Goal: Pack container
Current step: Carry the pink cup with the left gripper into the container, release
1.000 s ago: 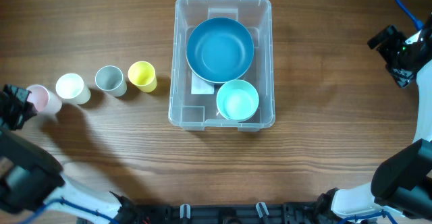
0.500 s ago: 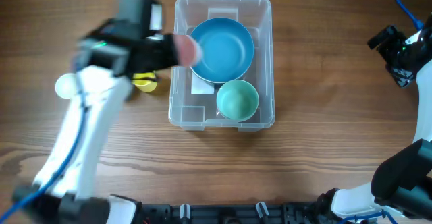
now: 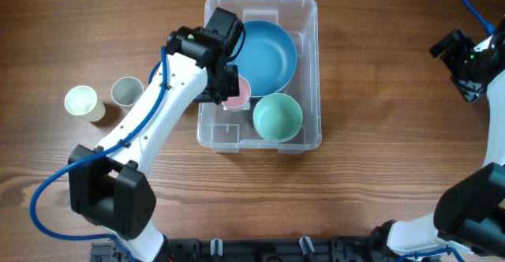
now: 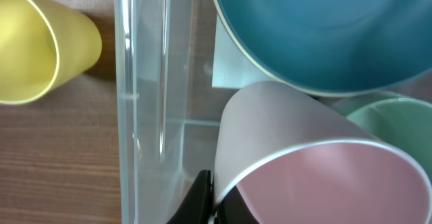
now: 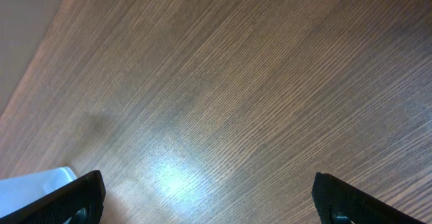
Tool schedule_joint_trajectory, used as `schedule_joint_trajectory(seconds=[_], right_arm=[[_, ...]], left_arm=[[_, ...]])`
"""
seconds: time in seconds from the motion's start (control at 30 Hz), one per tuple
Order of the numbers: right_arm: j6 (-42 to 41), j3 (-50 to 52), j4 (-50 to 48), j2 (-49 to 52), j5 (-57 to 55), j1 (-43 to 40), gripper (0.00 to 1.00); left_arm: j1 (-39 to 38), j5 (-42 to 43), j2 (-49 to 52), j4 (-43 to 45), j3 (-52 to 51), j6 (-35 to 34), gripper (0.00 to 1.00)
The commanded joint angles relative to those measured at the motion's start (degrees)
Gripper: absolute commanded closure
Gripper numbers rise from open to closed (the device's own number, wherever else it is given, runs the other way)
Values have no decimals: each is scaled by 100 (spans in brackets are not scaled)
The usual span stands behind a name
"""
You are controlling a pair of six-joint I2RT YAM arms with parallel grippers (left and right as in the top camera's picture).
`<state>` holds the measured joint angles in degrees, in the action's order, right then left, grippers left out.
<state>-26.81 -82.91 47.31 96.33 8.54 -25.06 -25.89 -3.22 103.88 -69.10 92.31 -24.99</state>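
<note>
Apparently within the container (image 3: pixel 217 132), pink cup (image 3: pixel 239 93) in left pincer (image 3: pixel 229 96) grip.

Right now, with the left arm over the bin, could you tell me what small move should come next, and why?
Probably lower a little and open: the left gripper is shut on the pink cup, already inside the container, in the gap beside the blue bowl.

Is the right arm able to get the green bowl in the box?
Probably yes: the green bowl sits uncovered at the container's right side, with only bare table between it and the right arm, jaws open.
</note>
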Motion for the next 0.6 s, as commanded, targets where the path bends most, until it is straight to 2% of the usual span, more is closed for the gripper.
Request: schedule_joint_trajectory(seconds=[0.0,0.17,0.23,0.3,0.33,0.5,0.57], right_arm=[[-26,0,-15,46,9,11,0],[-28,0,-13,46,9,11,0],[-28,0,-13,46,9,11,0],[-28,0,-13,46,9,11,1],[-28,0,-15,46,9,11,0],[-28,0,-13,46,9,11,0],[-28,0,-13,46,9,11,0]], left_arm=[[-101,-151,15,350,-498,-116,96],[-186,-28,17,990,-1128,-118,91],[-186,-28,9,1128,-1126,-116,78],[-186,-28,-44,1268,-1110,-116,62],[-168,-28,-105,1233,-1008,-116,54],[129,-37,-699,424,2,-90,52],[422,-229,-1121,203,267,-76,43]])
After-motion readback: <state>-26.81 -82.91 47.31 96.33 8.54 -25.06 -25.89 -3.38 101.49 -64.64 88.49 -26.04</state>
